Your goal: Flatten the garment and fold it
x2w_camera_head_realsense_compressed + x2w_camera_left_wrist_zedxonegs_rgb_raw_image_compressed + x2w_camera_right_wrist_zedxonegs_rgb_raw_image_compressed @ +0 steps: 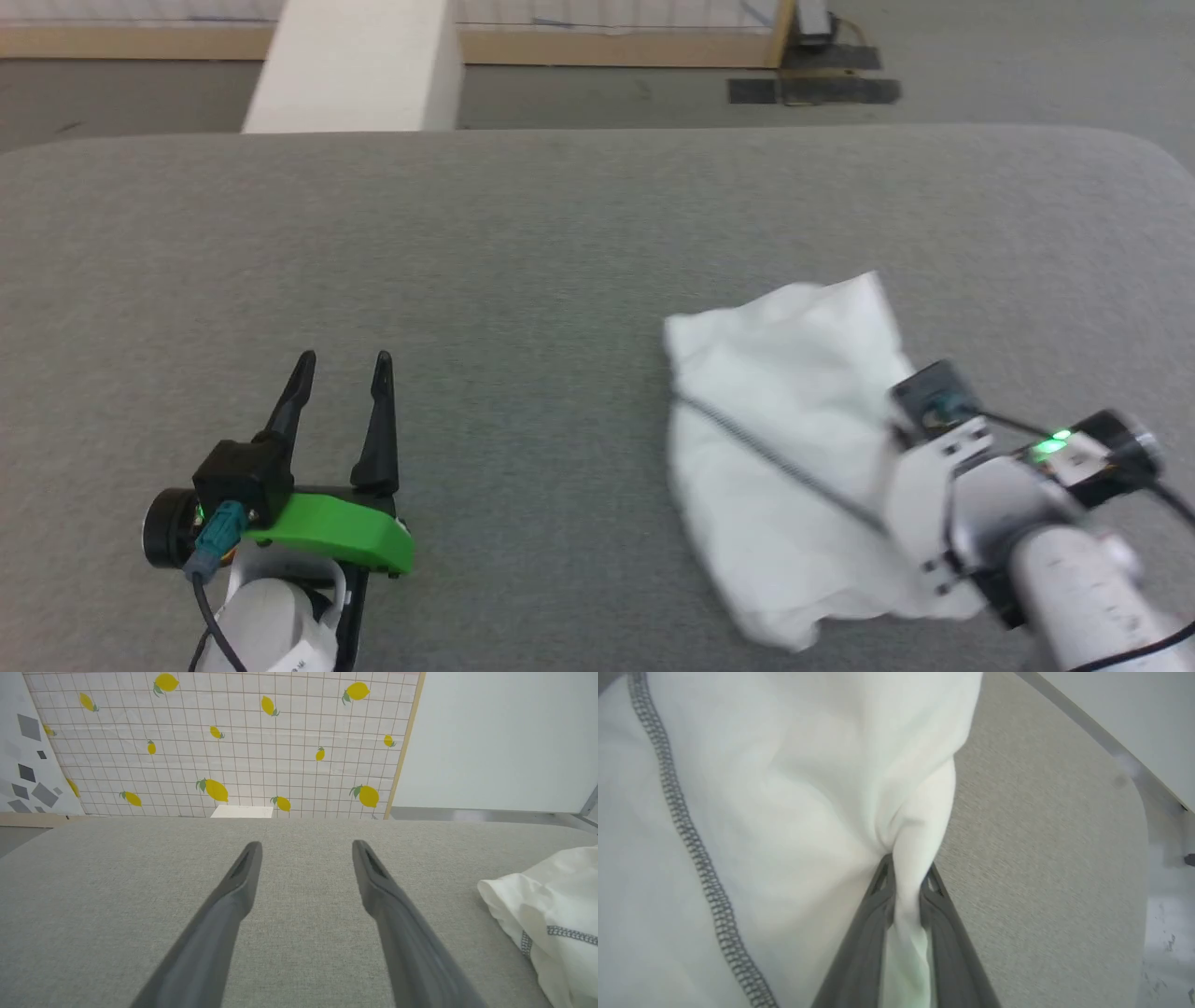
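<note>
The garment (794, 439), white thin fabric with a dark grey zigzag seam running diagonally across it, lies bunched on the grey table at the right. In the right wrist view my right gripper (906, 872) is shut on a pinched fold of the garment (784, 812), the cloth squeezed between both dark fingers. In the head view its fingers are hidden behind the wrist at the garment's right edge. My left gripper (344, 366) rests open over bare table at the lower left, well apart from the cloth. The left wrist view shows the garment (551, 914) at its right edge.
The grey fabric-covered table (523, 261) spreads wide, with rounded far corners. Beyond its far edge stand a white box (359, 65) and a wall panel printed with lemons (224, 742). Dark mats lie on the floor at the back right.
</note>
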